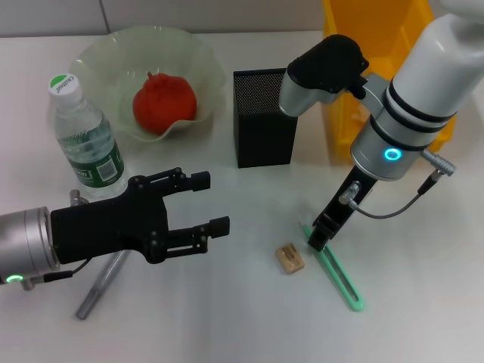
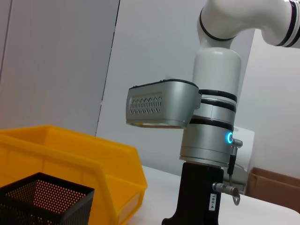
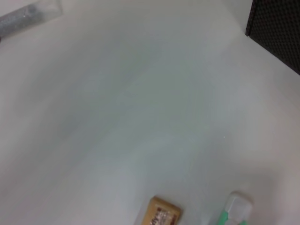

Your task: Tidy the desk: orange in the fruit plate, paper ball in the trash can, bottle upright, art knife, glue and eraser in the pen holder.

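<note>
The orange (image 1: pixel 164 102) lies in the fruit plate (image 1: pixel 98 60) at the back left. In front of the plate the bottle (image 1: pixel 85 144) stands upright. The black pen holder (image 1: pixel 263 117) is at the middle back, beside the yellow trash can (image 1: pixel 378 45). My left gripper (image 1: pixel 206 203) hovers open and empty at the front left, over a grey glue tube (image 1: pixel 102 283). My right gripper (image 1: pixel 318 238) reaches down onto the far end of the green art knife (image 1: pixel 340 276). The eraser (image 1: pixel 290 258) lies just left of the knife. The paper ball is out of view.
The right wrist view shows the eraser (image 3: pixel 161 213), the knife's end (image 3: pixel 234 208), the pen holder's corner (image 3: pixel 276 28) and the glue tube (image 3: pixel 28 16). The left wrist view shows the trash can (image 2: pixel 70 159) behind the pen holder (image 2: pixel 42 199).
</note>
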### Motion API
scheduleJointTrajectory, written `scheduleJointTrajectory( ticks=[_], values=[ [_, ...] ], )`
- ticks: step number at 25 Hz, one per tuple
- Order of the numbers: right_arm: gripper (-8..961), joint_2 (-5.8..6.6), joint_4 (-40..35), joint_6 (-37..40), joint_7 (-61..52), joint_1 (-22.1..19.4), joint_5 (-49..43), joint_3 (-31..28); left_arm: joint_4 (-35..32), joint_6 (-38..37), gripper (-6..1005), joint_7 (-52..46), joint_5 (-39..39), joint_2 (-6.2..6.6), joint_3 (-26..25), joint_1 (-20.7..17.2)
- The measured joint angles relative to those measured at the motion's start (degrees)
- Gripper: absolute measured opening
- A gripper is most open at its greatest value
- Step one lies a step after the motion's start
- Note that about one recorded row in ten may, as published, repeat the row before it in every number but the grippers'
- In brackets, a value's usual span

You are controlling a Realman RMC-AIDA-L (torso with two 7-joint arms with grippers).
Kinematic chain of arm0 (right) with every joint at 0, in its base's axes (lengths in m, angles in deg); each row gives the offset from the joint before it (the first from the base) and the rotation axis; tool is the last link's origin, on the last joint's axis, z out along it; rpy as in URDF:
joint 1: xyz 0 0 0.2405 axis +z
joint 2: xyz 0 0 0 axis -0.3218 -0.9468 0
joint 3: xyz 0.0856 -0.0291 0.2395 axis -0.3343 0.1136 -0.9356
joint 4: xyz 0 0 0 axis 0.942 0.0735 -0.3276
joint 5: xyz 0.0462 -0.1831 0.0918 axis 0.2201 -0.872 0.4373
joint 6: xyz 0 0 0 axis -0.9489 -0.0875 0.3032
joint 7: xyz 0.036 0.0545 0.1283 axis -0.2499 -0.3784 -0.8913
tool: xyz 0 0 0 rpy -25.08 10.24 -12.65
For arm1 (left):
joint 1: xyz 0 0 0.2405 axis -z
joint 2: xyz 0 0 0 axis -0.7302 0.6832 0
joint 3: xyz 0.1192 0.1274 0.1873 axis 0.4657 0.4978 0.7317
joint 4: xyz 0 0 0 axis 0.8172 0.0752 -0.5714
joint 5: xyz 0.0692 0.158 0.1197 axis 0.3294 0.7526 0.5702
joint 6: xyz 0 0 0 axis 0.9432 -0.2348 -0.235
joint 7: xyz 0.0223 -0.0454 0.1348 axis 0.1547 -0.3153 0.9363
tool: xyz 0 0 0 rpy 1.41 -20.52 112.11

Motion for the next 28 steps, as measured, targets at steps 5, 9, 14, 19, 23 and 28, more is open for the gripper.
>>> scheduleJointTrajectory(
  ticks=[5,9,14,19,23,28],
  values=[
    [287,0.00,0.0,-0.1,0.0,0.0,0.0,0.6,0.4,0.0,774,0.0,0.0,0.00,-0.1,0.0],
    [285,0.00,0.1,-0.1,0.0,0.0,0.3,0.6,0.4,0.0,774,0.0,-0.1,0.00,-0.1,0.1],
    [284,0.00,0.0,-0.1,0.0,0.0,0.8,0.6,0.4,0.1,774,0.1,-0.1,0.00,-0.1,0.1],
    [282,0.00,0.0,-0.1,0.0,0.3,0.8,0.7,0.4,0.1,773,0.1,-0.1,0.00,-0.1,0.1],
    [281,0.00,0.1,-0.1,0.0,0.3,0.8,0.7,0.4,0.2,773,0.2,-0.1,0.00,-0.1,0.1],
    [280,0.00,0.6,-1.0,0.0,0.3,1.0,1.4,0.4,0.7,773,0.2,-0.1,0.00,-0.1,0.2]
  ],
)
